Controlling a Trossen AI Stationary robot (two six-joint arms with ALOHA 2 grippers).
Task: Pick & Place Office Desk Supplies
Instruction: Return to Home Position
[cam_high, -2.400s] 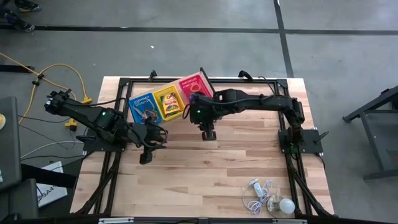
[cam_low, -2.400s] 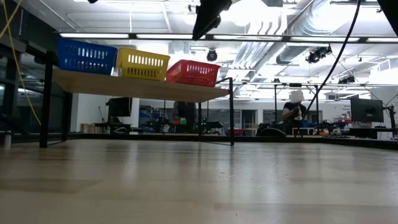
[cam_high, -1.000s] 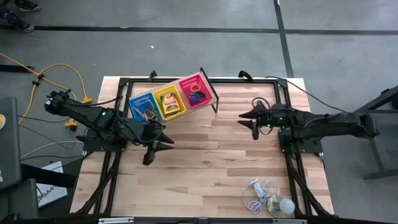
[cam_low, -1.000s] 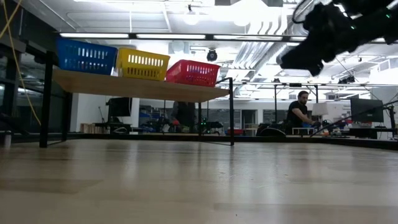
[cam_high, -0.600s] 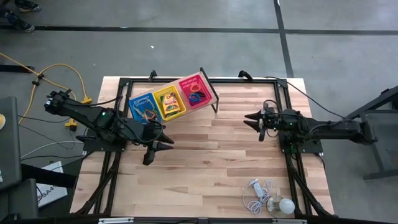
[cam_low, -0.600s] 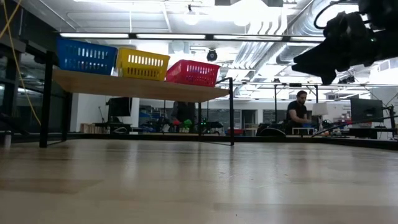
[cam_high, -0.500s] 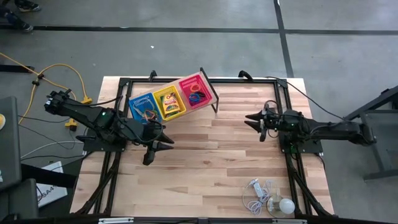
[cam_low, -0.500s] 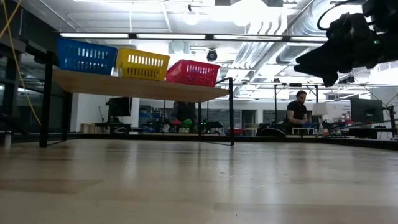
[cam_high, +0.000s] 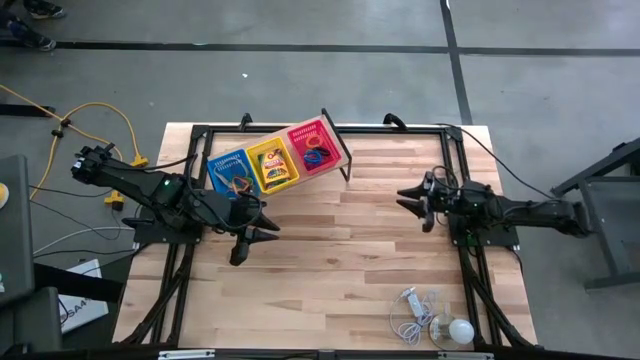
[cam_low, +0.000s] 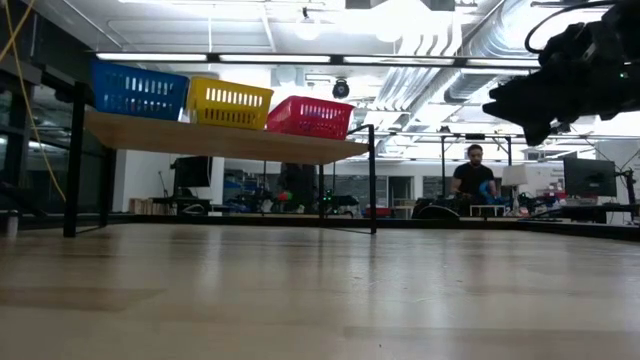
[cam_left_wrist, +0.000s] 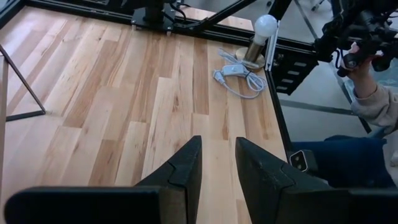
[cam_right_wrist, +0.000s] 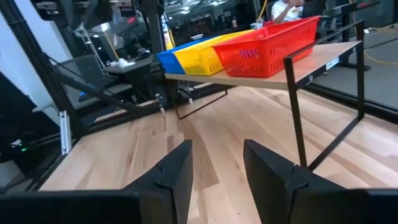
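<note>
Three small baskets stand in a row on a raised wooden board on black legs at the table's far side: blue (cam_high: 229, 172), yellow (cam_high: 273, 166) and red (cam_high: 317, 148). Rubber-band loops (cam_high: 317, 154) lie in the red basket and others in the blue one. The yellow-green crayon box (cam_high: 274, 170) lies in the yellow basket. My left gripper (cam_high: 255, 245) hovers open over the table's left half, near side of the baskets. My right gripper (cam_high: 412, 205) hovers open over the right half, facing the baskets (cam_right_wrist: 270, 46). Neither holds anything.
A white bulb (cam_high: 460, 329) with its thin white cord (cam_high: 412, 315) lies near the table's near right corner. The board's black legs (cam_right_wrist: 297, 118) stand on the table. Bare wood stretches between the two grippers. A person's sleeve (cam_left_wrist: 373, 93) shows beyond the table's edge.
My right gripper has drawn well back toward the table's right edge, away from the baskets, sinking a little and tilting up to nearly level, staying open. The left arm has moved a little, its gripper rising and turning slightly. The baskets and their contents have not moved.
</note>
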